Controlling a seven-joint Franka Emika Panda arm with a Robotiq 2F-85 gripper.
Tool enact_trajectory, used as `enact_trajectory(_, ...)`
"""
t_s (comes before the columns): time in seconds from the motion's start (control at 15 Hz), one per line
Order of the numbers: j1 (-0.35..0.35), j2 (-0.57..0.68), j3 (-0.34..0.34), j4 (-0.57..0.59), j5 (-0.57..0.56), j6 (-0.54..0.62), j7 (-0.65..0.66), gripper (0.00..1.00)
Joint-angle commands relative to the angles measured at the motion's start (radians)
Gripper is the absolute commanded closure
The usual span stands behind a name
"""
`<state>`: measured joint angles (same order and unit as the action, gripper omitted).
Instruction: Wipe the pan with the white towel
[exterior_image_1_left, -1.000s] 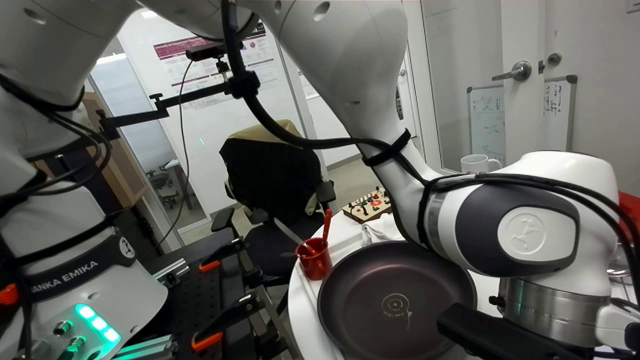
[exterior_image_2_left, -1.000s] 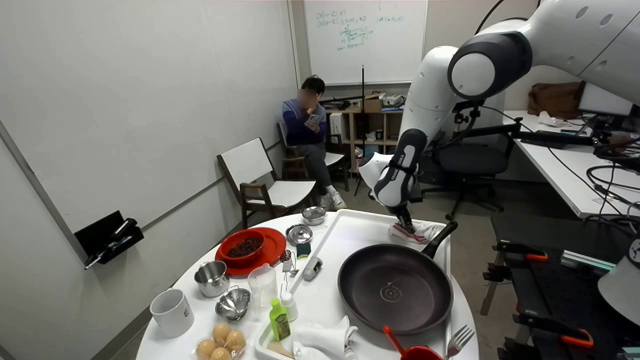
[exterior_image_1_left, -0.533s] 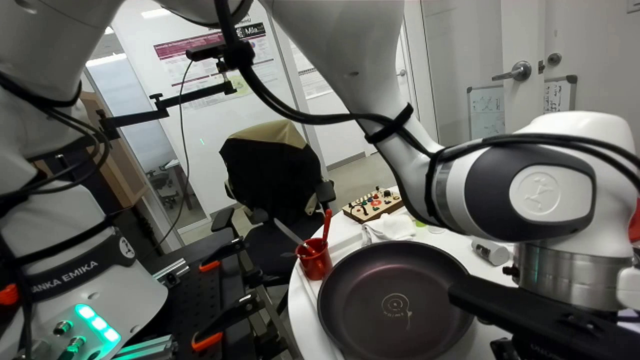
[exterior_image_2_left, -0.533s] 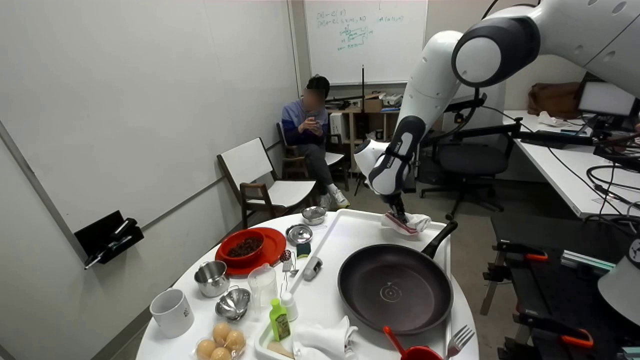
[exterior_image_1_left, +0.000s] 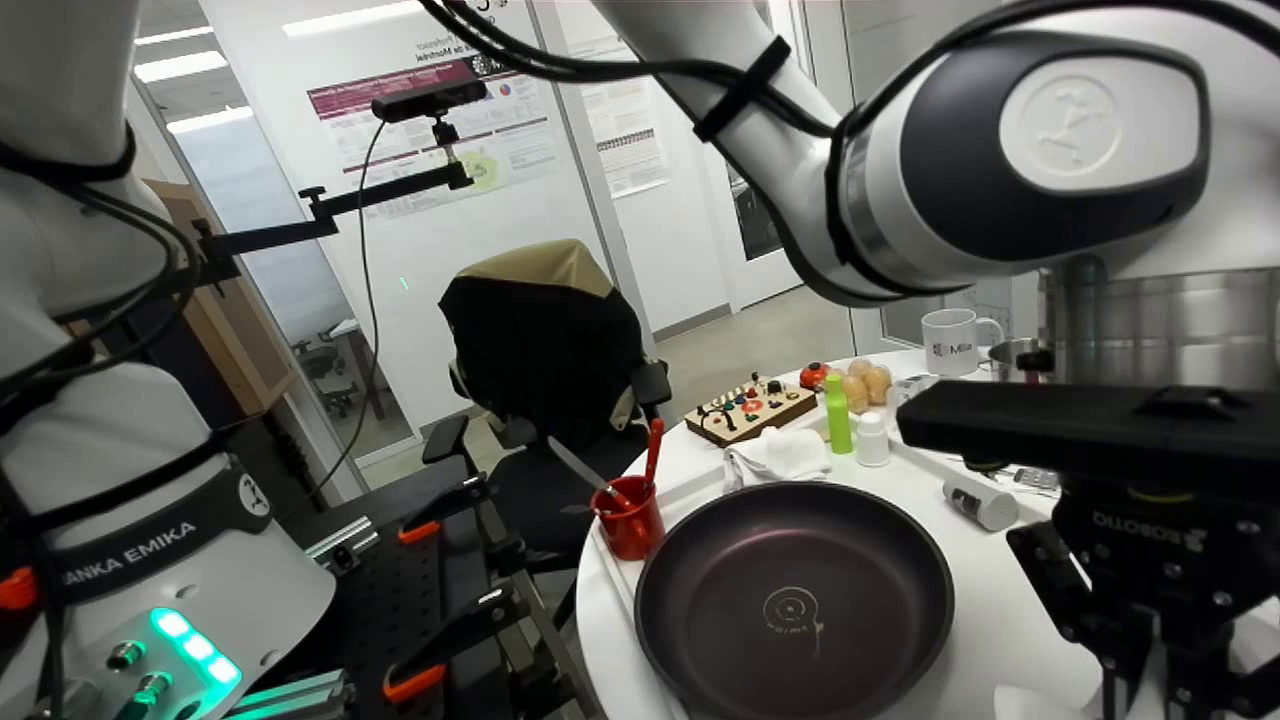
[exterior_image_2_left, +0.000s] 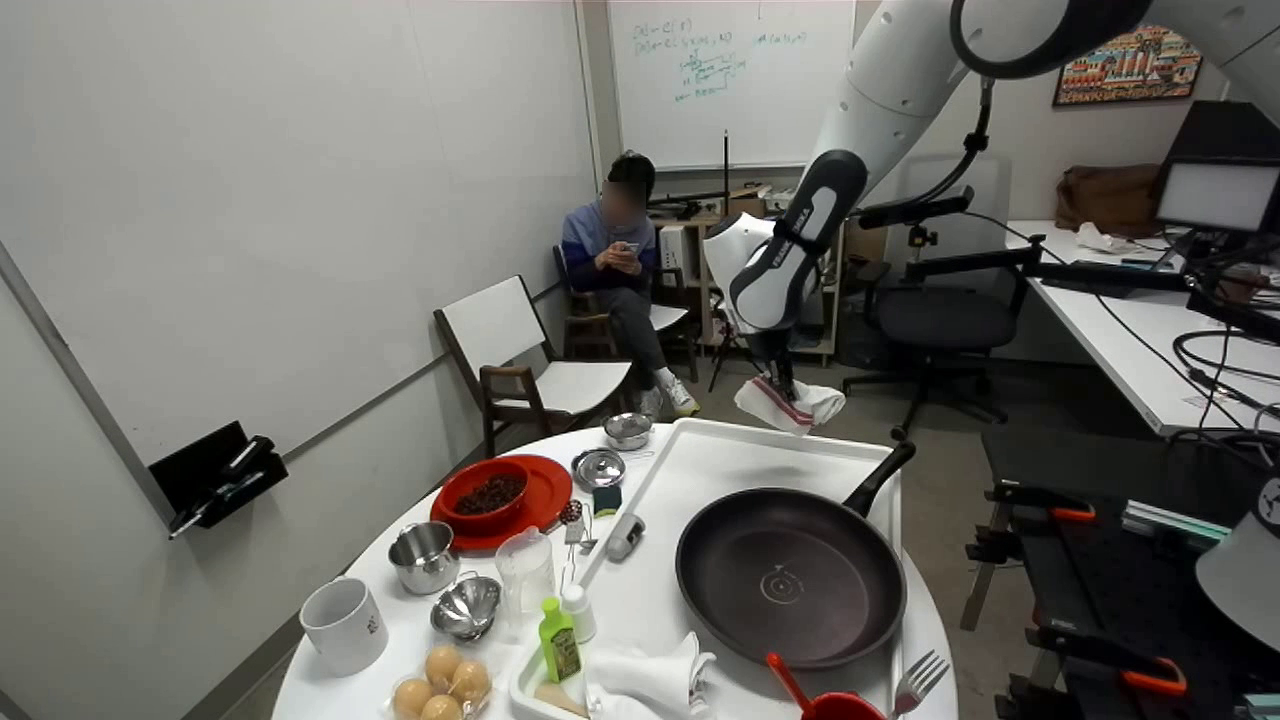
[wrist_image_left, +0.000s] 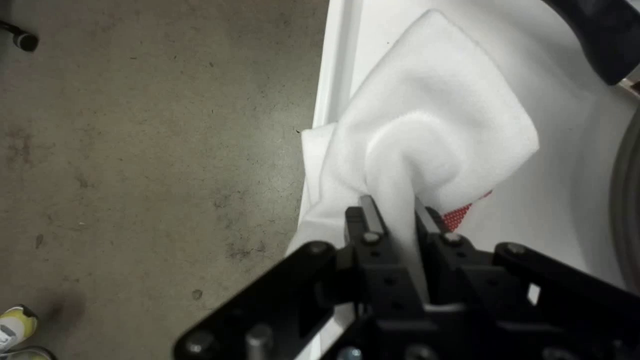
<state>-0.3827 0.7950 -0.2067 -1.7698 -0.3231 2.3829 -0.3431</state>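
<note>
White towel (wrist_image_left: 440, 90) aloft over an edge of the tray (exterior_image_2_left: 695, 470), end effector (wrist_image_left: 397, 212) clamped on a fold; the pan (exterior_image_2_left: 790, 570) lies inside, close to an adjoining edge. Good play: carry it high past the rim, land it flat, sweep lightly.

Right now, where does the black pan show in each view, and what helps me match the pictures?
In an exterior view: the pan, bottom, right of centre.
In an exterior view: the pan, below and right of centre.
In the wrist view: a slice of the pan, right edge; part of its handle, top right.
Shared landmark: the white towel gripped in the tool, seen in all three views.
</note>
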Motion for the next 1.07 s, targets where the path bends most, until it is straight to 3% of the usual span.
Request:
enact_trajectory(0.0,0.032,-0.141,0.008,-0.165,-0.006,0.046,-0.014,0.91)
enact_trajectory(0.4,0.126,-0.227,0.024,-0.343,-0.049,0.170,0.006,0.91)
enact_trajectory(0.93,0.281,-0.156,-0.013,-0.389,-0.092,0.276,0.149,0.92)
enact_trajectory(1.0,0.238,-0.166,0.019,-0.377,-0.057,0.249,0.089,0.92)
